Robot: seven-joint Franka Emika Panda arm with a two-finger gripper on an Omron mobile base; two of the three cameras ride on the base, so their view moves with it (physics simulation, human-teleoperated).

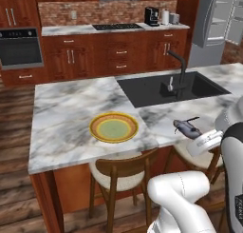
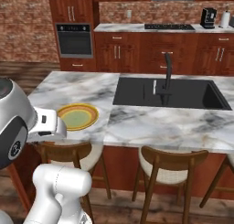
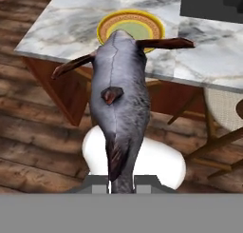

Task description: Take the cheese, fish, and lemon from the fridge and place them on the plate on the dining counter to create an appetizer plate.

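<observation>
Fish (image 3: 119, 103) held by the tail end in the gripper (image 1: 195, 133), jaws closed on it, long axis running out toward 12 o'clock in the hand view. Carried short of the near edge of the dining counter (image 1: 66, 108), not yet over the plate (image 1: 114, 127). Plate empty, lying at 9 o'clock from the claw in the left base view.

Black sink (image 1: 172, 88) with dark faucet (image 1: 179, 65), wooden stools (image 2: 168, 166), wall oven (image 2: 73, 39), coffee maker (image 1: 151, 16).
</observation>
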